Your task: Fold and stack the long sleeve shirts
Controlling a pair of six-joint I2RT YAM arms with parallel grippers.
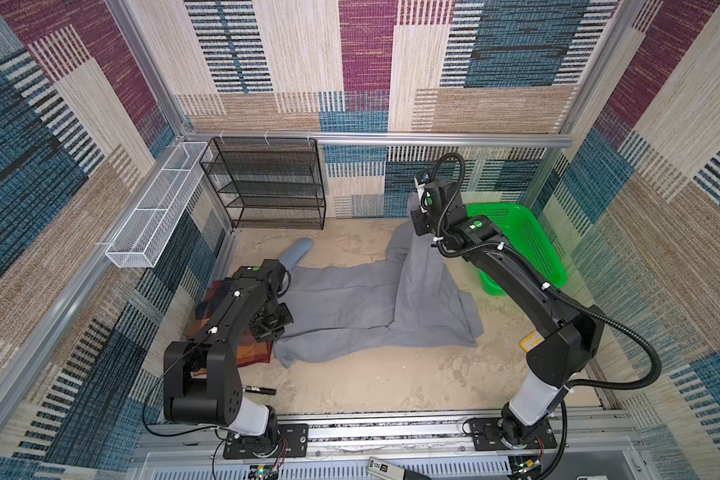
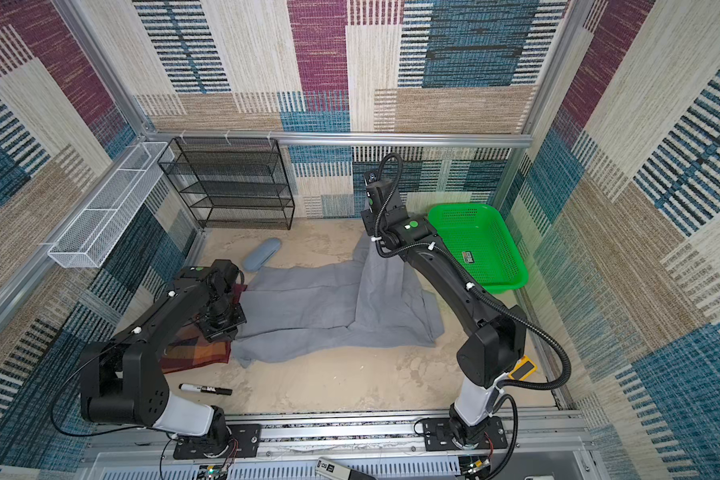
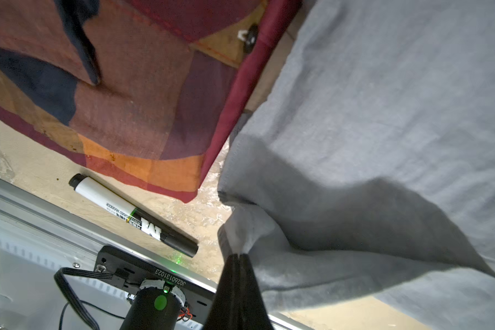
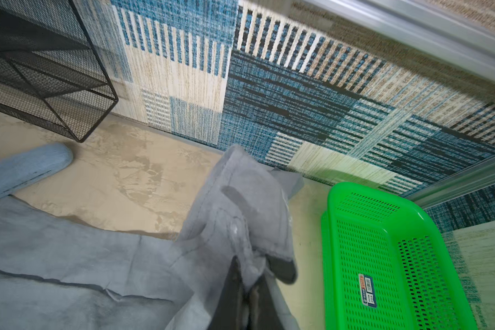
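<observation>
Left wrist view: left gripper, jaws pinched shut on a hem corner of the grey shirt.
Right gripper, jaws closed on a bunched fold of the same shirt, holds it raised near the back wall, beside the green basket. Remainder of the garment trails down and lies spread mid-table in both top views. Patchwork plaid shirt lies under the left arm, just beside the grey hem. Whiteboard marker near its front edge; blue-grey case behind.
</observation>
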